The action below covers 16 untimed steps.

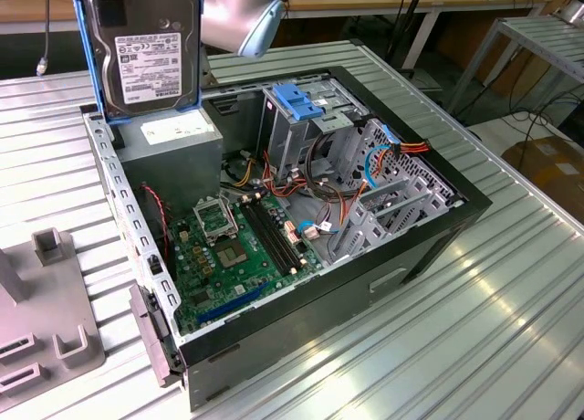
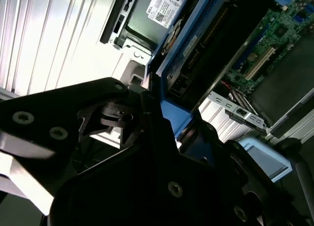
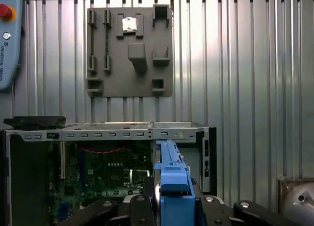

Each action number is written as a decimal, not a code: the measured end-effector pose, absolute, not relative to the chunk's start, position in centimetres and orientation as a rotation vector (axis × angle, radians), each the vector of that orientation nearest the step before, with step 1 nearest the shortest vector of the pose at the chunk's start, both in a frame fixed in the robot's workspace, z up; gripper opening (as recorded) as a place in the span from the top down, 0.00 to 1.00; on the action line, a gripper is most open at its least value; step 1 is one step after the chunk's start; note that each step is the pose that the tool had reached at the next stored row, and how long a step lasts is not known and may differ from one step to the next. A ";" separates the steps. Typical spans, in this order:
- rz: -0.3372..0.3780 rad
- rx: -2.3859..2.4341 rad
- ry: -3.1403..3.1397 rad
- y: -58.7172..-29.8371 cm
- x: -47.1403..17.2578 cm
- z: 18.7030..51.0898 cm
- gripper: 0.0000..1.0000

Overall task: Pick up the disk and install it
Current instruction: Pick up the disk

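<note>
Got the disk (image 1: 151,46) gripped in my hand (image 3: 174,202)
Grey metal, white label, black print, blue side bracket, upright.

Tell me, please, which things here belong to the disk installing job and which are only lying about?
Belong to the job: the disk, held upright; the gripper, shut on its blue bracket; the open computer case.

Just lying about: the grey fixture plate on the table; the pendant with a red button; the power-supply box inside the case.
</note>
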State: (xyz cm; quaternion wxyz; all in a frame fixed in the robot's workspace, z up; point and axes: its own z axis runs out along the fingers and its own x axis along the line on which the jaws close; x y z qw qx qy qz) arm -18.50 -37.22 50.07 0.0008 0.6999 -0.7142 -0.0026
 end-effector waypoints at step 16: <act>-0.008 2.198 -2.243 -38.5 -17.4 50.1 0.63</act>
